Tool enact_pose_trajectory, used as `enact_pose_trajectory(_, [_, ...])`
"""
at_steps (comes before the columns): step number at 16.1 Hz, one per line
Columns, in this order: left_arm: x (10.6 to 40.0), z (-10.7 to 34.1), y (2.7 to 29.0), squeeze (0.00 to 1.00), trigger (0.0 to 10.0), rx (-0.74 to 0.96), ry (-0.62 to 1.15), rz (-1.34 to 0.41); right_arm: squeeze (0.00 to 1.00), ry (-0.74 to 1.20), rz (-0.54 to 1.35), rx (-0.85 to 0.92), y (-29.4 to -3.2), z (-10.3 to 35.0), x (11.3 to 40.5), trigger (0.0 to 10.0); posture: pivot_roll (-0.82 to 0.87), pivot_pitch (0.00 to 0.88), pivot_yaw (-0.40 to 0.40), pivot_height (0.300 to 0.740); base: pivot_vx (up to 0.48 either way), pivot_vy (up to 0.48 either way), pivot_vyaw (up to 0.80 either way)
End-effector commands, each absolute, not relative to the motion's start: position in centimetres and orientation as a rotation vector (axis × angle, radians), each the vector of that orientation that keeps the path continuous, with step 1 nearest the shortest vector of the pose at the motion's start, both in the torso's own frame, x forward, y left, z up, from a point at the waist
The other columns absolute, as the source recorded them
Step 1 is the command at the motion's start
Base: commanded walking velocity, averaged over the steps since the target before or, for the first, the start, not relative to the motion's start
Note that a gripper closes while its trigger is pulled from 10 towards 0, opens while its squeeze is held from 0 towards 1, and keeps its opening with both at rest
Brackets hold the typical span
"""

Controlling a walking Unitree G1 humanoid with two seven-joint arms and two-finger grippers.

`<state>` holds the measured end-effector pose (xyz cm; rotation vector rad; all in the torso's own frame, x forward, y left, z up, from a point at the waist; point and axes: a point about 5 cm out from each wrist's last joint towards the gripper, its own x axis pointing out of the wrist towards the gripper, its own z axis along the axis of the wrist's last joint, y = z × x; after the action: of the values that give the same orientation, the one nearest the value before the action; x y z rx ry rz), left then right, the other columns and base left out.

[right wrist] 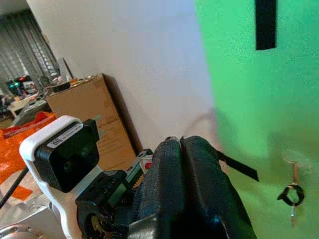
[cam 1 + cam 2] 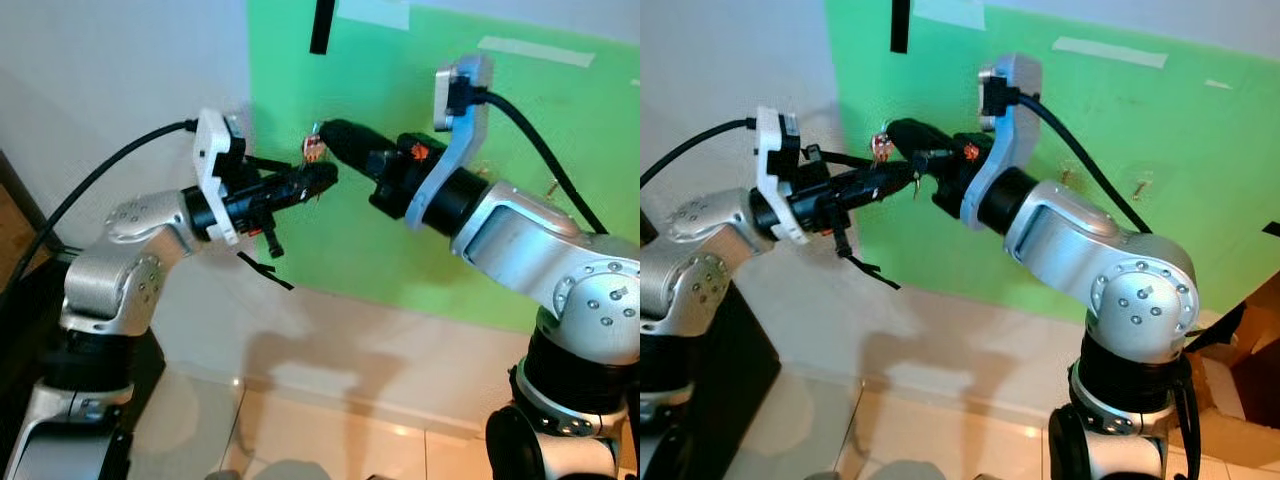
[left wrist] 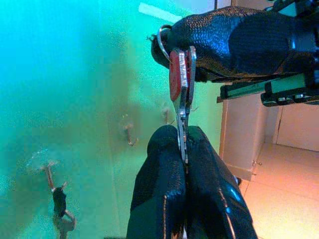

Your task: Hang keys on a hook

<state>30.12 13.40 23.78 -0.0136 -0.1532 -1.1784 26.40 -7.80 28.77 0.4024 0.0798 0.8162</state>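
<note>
A bunch of keys (image 2: 313, 148) with a red head and a metal ring is held up in front of a green board (image 2: 560, 120) on the wall. My left gripper (image 3: 182, 137) is shut on the key blade (image 3: 183, 124), reaching in from the left. My right gripper (image 2: 328, 132) comes from the right with its fingers shut at the ring (image 3: 160, 41) and the key's red head. The two grippers meet tip to tip. Small metal hooks (image 3: 128, 133) stick out of the board. One hook (image 1: 293, 194) carries a dark key item.
A black tape strip (image 2: 322, 25) and white tape pieces (image 2: 535, 50) are stuck on the board. A cardboard box (image 2: 1240, 370) sits at the right by the floor, and a dark cabinet (image 2: 740, 350) stands low at the left. Pale tiles (image 2: 330, 430) lie below.
</note>
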Motion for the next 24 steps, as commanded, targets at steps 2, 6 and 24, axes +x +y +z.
enact_pose_trajectory(2, [29.9, 24.6, 13.7, 0.00, 0.0, 0.001, -0.191, -1.181, 0.00, 0.109, 0.732, 0.402, -9.0, 27.8, 27.0, 10.0, -0.01, 0.000, -0.074, 0.740, 0.000, 0.000, 0.00])
enact_pose_trajectory(6, [30.1, 25.0, 14.6, 0.00, 0.0, 0.011, -0.193, -1.141, 0.00, 0.147, 0.714, 0.400, -9.4, 26.7, 27.0, 10.0, -0.01, 0.000, -0.074, 0.740, 0.000, 0.000, 0.00])
enact_pose_trajectory(24, [31.0, 24.2, 14.9, 0.00, 0.0, 0.108, -0.160, -1.031, 0.00, 0.158, 0.725, 0.357, -9.4, 25.7, 26.8, 10.0, -0.01, 0.000, -0.080, 0.740, 0.000, 0.000, 0.00])
